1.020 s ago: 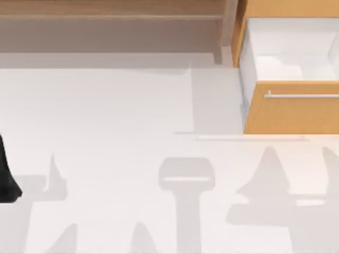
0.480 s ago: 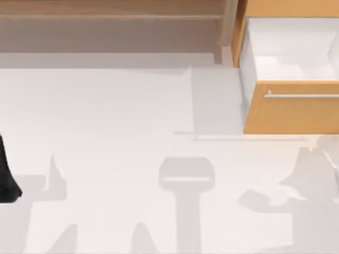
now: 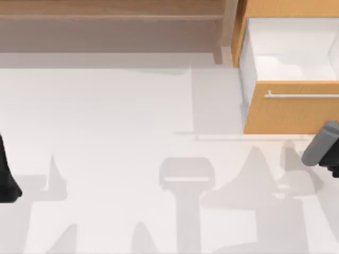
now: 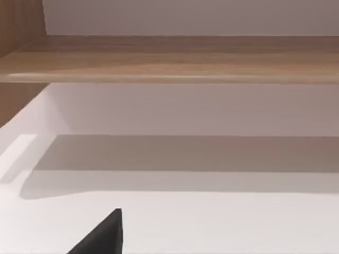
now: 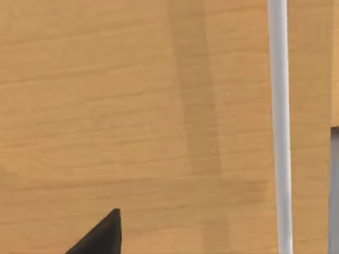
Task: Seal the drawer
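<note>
The white tabletop carried a pale wooden shelf along its far edge. The drawer stood pulled open at the far right, white inside, silver bar handle across its orange-tan front. The right arm hung just before that front; the left arm sat parked at the left edge. Neither end effector's state could be told.

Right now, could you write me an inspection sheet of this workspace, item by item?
Surface: white table, crossed by grey shadows.
Job's things: drawer pulled out at the top view's far right, white inside exposed, orange-tan front with silver bar handle.
Clutter: nothing seen.
Grippers: right arm just in front of the drawer front, its wrist view close on the panel; left arm parked at the left edge.
Cables: nothing seen.
Surroundings: pale brown wooden shelf along the back.
</note>
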You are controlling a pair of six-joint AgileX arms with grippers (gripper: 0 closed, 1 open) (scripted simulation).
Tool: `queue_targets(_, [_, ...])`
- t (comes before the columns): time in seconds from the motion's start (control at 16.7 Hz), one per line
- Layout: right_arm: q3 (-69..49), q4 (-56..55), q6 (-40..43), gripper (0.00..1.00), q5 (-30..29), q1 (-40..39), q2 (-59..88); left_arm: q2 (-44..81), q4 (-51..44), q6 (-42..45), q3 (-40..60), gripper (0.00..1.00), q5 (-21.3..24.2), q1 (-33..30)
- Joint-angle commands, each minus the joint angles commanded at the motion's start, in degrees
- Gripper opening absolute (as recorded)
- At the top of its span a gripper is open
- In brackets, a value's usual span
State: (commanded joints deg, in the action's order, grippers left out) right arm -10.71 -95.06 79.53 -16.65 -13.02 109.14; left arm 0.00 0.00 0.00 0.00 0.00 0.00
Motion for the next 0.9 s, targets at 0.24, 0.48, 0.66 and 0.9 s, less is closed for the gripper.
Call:
queue_targets(0.24, [-1.42,-5.10,8.78,1.00,-4.62,-6.22,3.80,0.00,0.00,0.00,0.00,1.00,0.00,0.00])
queue_targets(0.48, [-1.61,-5.61,9.56,1.00,-5.04,-6.84,4.17,0.00,0.00,0.00,0.00,1.00,0.00,0.00])
queue_targets(0.66, [-1.60,-5.37,9.49,1.00,-4.87,-6.59,4.29,0.00,0.00,0.00,0.00,1.00,0.00,0.00])
queue_targets(0.9, [-4.97,-2.85,9.59,1.00,-3.62,-5.41,4.73,0.00,0.00,0.00,0.00,1.00,0.00,0.00])
